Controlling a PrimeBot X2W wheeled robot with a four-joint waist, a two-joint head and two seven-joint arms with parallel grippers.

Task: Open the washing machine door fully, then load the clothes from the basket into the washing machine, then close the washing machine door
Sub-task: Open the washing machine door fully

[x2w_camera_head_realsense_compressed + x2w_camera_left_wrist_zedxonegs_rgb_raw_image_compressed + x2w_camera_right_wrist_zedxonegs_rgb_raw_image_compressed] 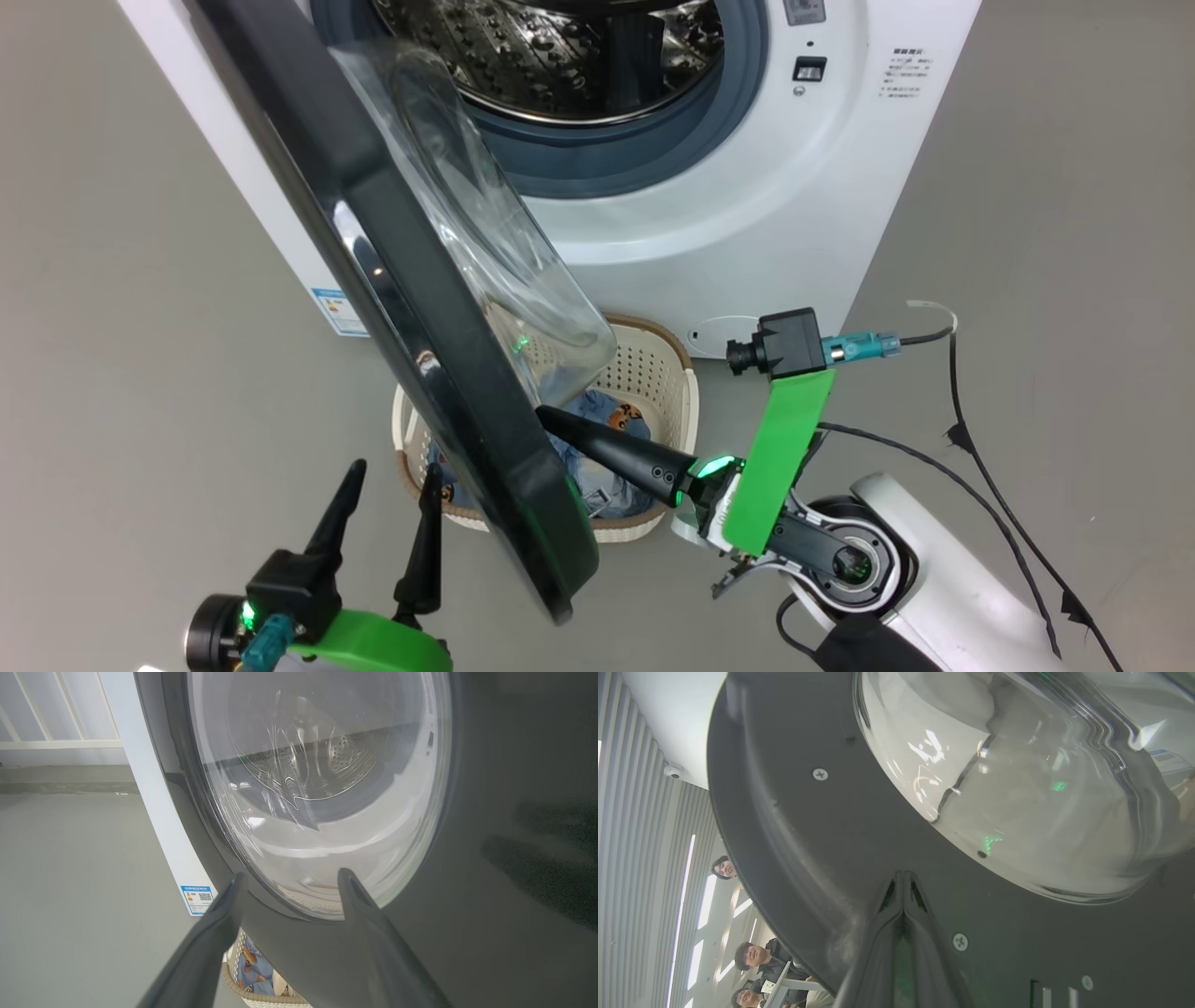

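Door [411, 308] above basket [653, 383] of clothes [618, 417]

The basket [658, 373] sits before the washing machine [747, 215], clothes [611, 415] inside, beneath the open washing machine door [392, 280].

You are working in what looks like an office-style test lab: the washing machine [822, 215] stands on a bare grey floor [140, 327], people [759, 959] sit at a desk [794, 983] under long strip lights [706, 900] and slatted panels [635, 858], and a dome camera [672, 771] is mounted beside those panels.
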